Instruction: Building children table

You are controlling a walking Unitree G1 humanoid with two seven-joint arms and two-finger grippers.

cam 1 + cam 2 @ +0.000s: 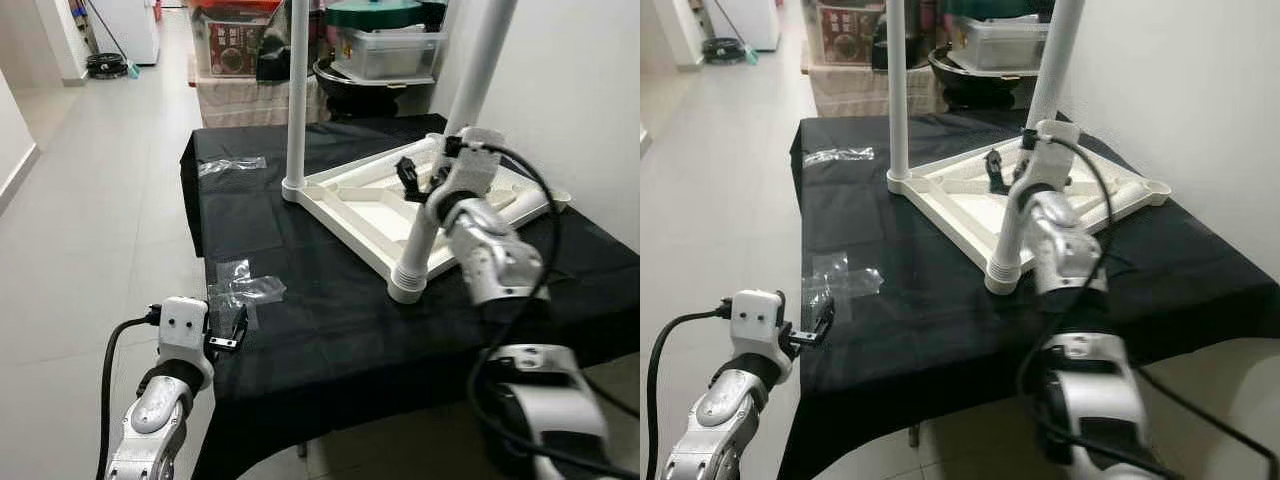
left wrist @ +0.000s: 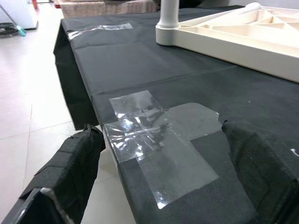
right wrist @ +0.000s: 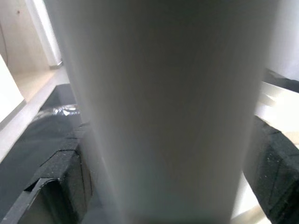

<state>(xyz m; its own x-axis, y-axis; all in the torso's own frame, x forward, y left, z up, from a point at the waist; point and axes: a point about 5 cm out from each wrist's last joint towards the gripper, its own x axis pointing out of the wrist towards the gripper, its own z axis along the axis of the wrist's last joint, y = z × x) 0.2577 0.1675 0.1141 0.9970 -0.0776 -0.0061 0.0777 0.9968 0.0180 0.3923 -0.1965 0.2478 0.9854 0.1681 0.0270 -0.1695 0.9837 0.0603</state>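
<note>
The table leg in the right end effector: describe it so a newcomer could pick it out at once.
On the black-covered table lies an upside-down white tabletop with two white legs standing up from its corners. The wanted leg is at the near corner, with the right end effector around it; the other leg stands alone at the far left corner.

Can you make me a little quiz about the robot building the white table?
1. True or false: two white legs stand in the upturned table top.
2. What is the right gripper around? A) the near leg B) the far leg C) the black cloth
3. What clear stuff lies on the cloth in front of the left gripper?

Key: 1 true. 2 A. 3 pieces of clear tape.
</note>
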